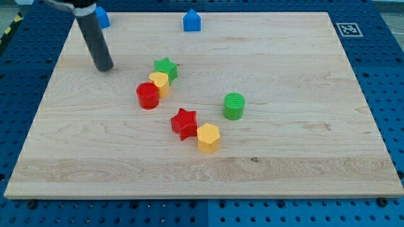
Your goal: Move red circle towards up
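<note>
Now | my tip up-left of red circle, apart | circle touches yellow block | no gripper fitted, state untellable

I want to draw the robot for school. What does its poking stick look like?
It is a plain, straight rod, dark grey to black, round like a thick marker, with a smooth, slightly shiny side. My tip is blunt and flat, the same dark colour. There is no hand, and no cables, stickers or markings show on it. The rod's top runs out of the view, where something pale and blurry shows.
</note>
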